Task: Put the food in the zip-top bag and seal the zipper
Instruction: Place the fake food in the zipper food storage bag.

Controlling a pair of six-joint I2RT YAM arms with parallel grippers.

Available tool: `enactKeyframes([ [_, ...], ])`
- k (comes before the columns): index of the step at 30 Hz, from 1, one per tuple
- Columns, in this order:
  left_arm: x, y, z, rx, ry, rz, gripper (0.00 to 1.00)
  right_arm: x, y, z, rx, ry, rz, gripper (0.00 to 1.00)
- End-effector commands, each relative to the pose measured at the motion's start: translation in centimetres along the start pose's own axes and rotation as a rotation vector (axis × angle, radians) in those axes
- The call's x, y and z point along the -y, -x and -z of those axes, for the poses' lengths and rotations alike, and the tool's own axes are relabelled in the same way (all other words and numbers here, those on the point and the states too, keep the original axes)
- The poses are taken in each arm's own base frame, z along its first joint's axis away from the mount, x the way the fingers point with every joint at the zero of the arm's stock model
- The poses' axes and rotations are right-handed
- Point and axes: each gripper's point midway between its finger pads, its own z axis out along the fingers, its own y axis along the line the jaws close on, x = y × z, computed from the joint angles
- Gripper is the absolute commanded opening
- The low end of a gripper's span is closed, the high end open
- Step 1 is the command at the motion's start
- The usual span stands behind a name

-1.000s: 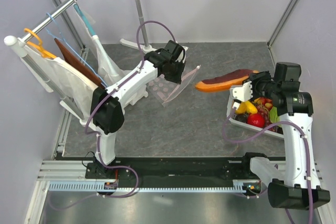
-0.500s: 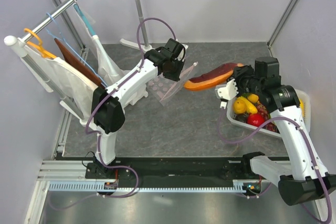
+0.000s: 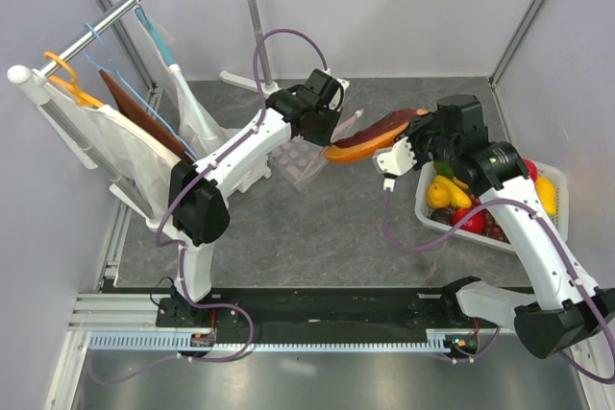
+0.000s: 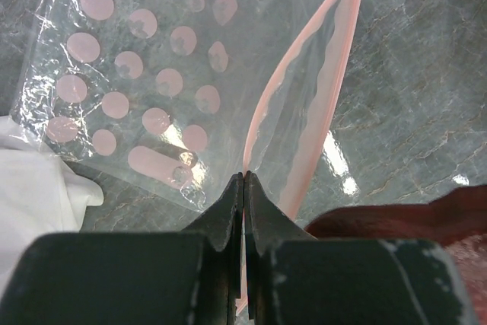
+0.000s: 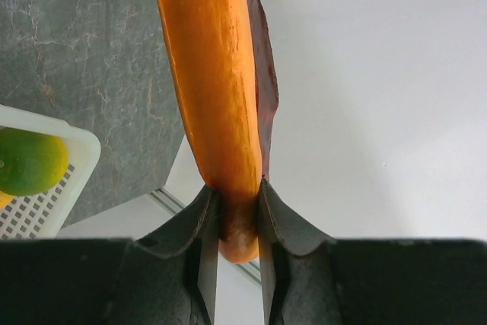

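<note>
My left gripper (image 3: 330, 127) is shut on the pink-red zipper strip (image 4: 304, 104) of the clear zip-top bag (image 3: 306, 162) with pale pink dots, holding its mouth edge up off the floor; the gripper (image 4: 244, 178) pinches the strip's near lip. My right gripper (image 3: 415, 132) is shut on one end of the long orange-brown food piece (image 3: 370, 135). The piece points left, its tip at the bag's raised mouth beside my left gripper. In the right wrist view the piece (image 5: 217, 74) runs up from my gripper (image 5: 237, 192). Its dark red end (image 4: 411, 222) shows in the left wrist view.
A white slatted basket (image 3: 553, 228) at the right holds yellow, red and green toy food (image 3: 456, 204). A rail with hangers and white cloth (image 3: 115, 141) stands at the left. A white stand base (image 3: 242, 79) is at the back.
My right arm has carried the long orange-brown piece leftward from above the basket to the bag's mouth. My left gripper has kept hold of the bag's edge, shifting slightly.
</note>
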Motion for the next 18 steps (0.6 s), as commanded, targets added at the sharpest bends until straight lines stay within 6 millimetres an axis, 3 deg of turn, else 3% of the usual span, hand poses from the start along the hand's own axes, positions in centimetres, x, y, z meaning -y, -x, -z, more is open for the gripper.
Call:
enactKeyframes([
  [1, 0.5, 2.0, 1.1, 0.068, 0.017, -0.059, 0.02, 1.9, -0.4, 1.1, -0.047, -0.023, 0.001, 0.0],
  [7, 0.8, 2.6, 1.6, 0.089, 0.019, -0.074, 0.02, 0.4, -0.9, 0.2, -0.12, 0.045, 0.026, 0.0],
  [18, 1.1, 2.8, 2.3, 0.101, 0.005, -0.072, 0.02, -2.3, -1.3, 0.4, -0.242, 0.169, 0.028, 0.0],
])
